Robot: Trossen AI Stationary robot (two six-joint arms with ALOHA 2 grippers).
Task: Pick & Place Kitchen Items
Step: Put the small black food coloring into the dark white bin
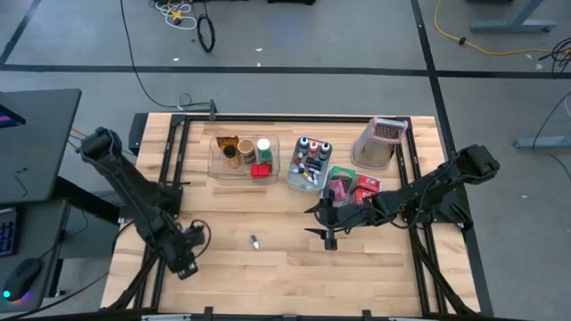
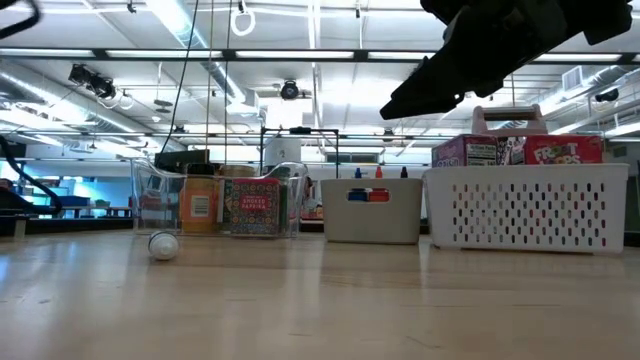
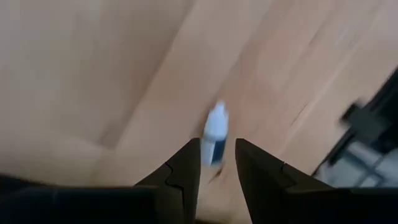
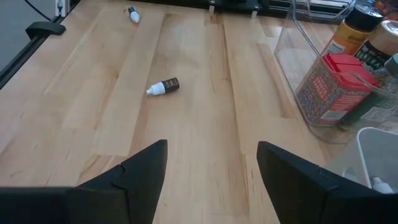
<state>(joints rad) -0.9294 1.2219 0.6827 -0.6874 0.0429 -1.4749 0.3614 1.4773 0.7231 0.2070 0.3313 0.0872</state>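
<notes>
My left gripper (image 1: 196, 236) is near the table's near-left corner, open by a narrow gap. A tiny white-capped bottle (image 3: 216, 137) lies on the wood between and just past its fingertips (image 3: 217, 146), and a sliver of table shows beside it. That bottle (image 4: 132, 14) also appears far off in the right wrist view. A second tiny bottle (image 1: 254, 241), brown with a white cap (image 4: 163, 87), lies on its side mid-table. My right gripper (image 1: 314, 221) hovers open and holds nothing (image 4: 211, 149), right of that bottle. Jars and a red box stand in the clear bin (image 1: 244, 156).
A grey bin (image 1: 310, 162) holds small capped bottles. A white perforated bin (image 1: 352, 187) with pink and red boxes sits under my right arm. A metal grater-like thing (image 1: 379, 143) stands at the far right. Black rails (image 1: 178, 152) frame the table. Bare wood lies along the near side.
</notes>
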